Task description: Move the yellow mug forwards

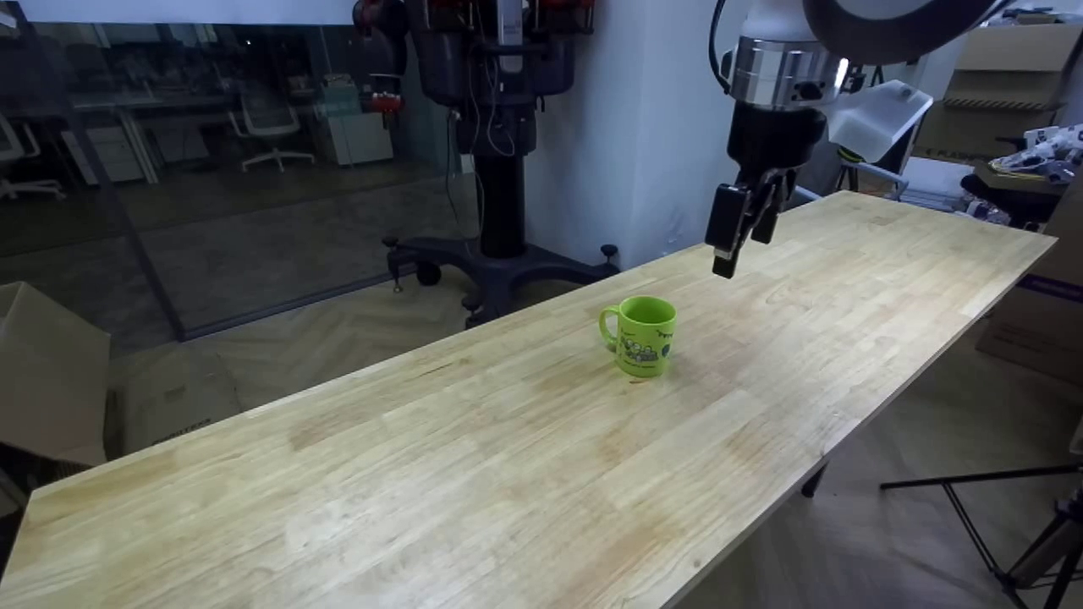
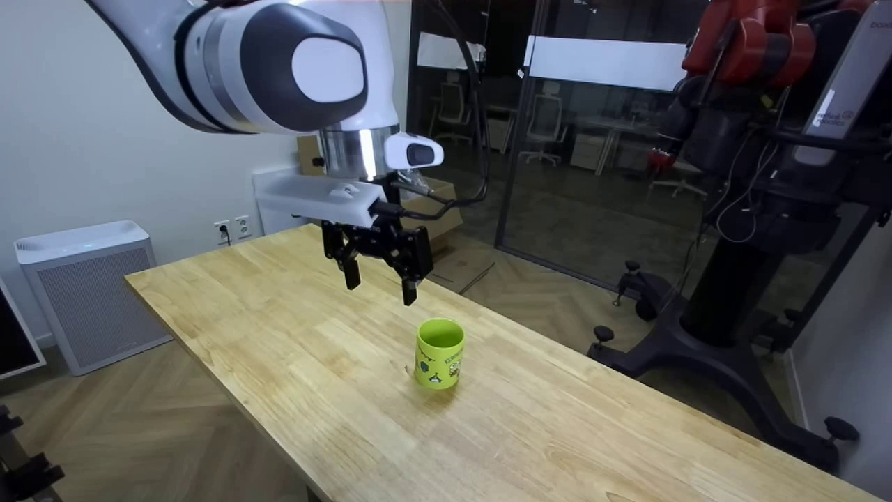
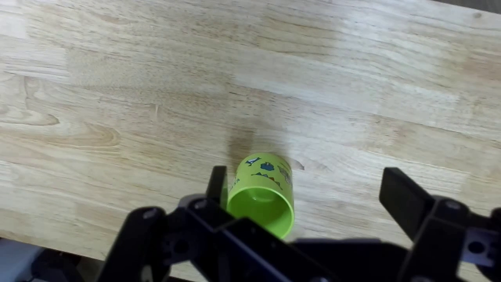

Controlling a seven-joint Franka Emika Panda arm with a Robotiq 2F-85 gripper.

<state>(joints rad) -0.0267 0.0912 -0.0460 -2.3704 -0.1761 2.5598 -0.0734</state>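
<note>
The yellow mug is lime-green with a printed pattern and stands upright on the wooden table. It shows in both exterior views and in the wrist view. Its handle shows in an exterior view at the mug's side; it is hidden in the other views. My gripper is open and empty above the table, higher than the mug and apart from it; it also shows in an exterior view. In the wrist view the mug appears between the open fingers, close to the left finger, which overlaps its rim.
A dark robot on a wheeled base stands on the floor beyond the table's long edge; its base also shows in an exterior view. Cardboard boxes stand past the table's end. A tripod stands beside the table.
</note>
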